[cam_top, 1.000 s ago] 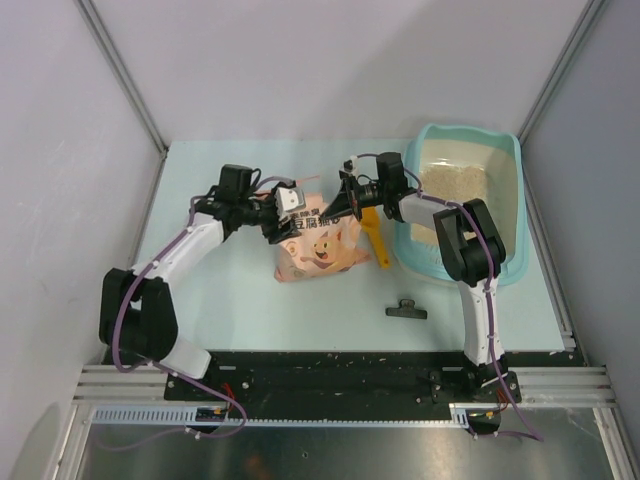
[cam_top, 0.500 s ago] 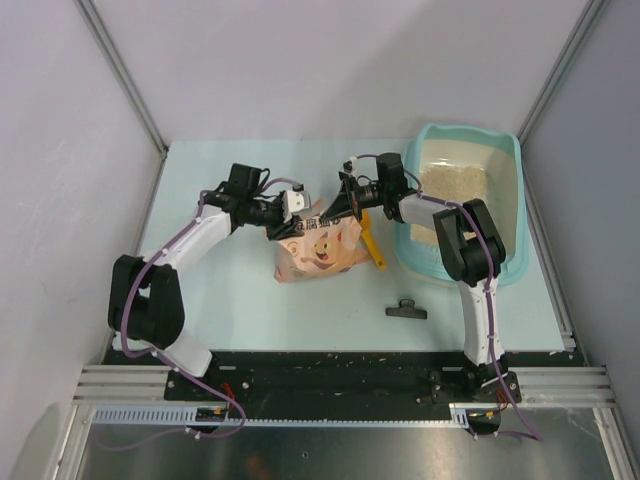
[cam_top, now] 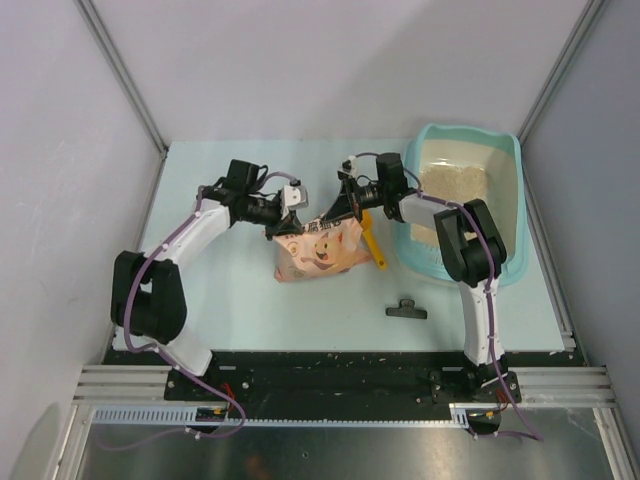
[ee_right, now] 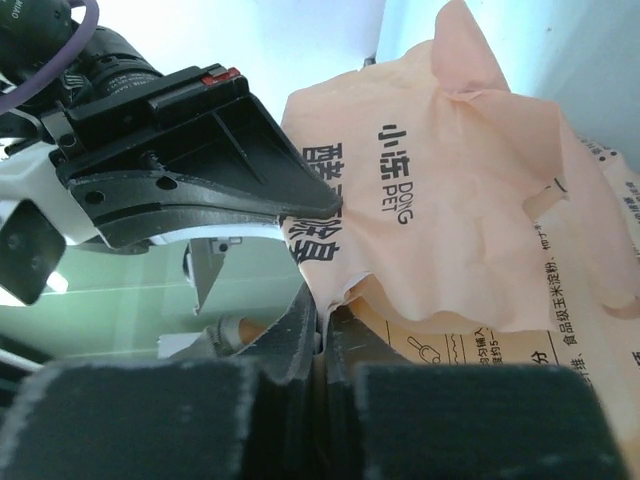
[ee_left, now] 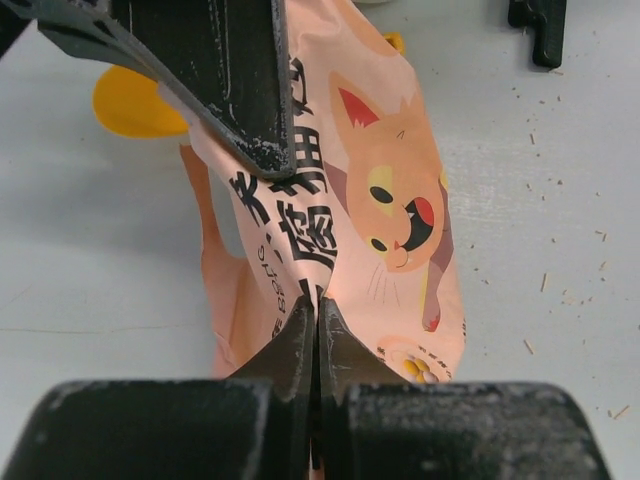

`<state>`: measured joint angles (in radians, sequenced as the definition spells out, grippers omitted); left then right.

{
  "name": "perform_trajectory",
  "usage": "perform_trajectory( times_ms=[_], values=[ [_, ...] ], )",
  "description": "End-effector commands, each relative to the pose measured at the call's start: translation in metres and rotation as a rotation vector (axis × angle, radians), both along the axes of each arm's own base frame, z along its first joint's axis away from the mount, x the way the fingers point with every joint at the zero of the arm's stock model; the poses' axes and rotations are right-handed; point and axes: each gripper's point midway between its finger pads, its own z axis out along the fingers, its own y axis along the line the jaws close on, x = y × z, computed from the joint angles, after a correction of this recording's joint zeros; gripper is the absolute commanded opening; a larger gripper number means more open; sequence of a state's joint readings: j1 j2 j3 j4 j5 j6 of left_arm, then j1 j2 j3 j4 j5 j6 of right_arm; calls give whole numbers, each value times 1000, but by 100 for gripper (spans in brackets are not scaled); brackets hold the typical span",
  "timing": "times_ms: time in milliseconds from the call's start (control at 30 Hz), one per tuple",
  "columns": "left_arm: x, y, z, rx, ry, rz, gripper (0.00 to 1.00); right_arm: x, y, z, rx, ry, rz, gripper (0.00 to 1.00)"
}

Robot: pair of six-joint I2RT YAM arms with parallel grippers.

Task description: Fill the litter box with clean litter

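Over at 2 o'clock, the litter box has pale litter inside; left tool and right tool are both pinched tight on the pink-orange bag.

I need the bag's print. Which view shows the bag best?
Left wrist: the bag fills it, cat face and lettering clear. Right wrist shows only its crumpled top; the top view shows it small.

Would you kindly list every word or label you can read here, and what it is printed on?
"小冻 DONG PET": on the pink-orange bag.
Large black Chinese characters on its cat side: partly hidden, not fully readable.
Small print: too small to read.
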<state>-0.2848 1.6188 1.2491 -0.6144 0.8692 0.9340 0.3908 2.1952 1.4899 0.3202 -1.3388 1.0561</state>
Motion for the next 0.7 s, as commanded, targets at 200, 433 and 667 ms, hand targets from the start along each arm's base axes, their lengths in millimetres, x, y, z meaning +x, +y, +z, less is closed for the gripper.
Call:
perform_trajectory(
  times_ms=[200, 433, 667],
  values=[
    [-11, 15, 4, -12, 152, 66, 0, 52, -50, 45, -31, -335, -178, 44],
    [-13, 13, 5, -32, 179, 64, 0, 71, -59, 100, 10, -717, -185, 52],
    [-4, 9, 8, -45, 201, 78, 0, 9, -39, 108, -56, -1523, 125, 63]
  ],
)
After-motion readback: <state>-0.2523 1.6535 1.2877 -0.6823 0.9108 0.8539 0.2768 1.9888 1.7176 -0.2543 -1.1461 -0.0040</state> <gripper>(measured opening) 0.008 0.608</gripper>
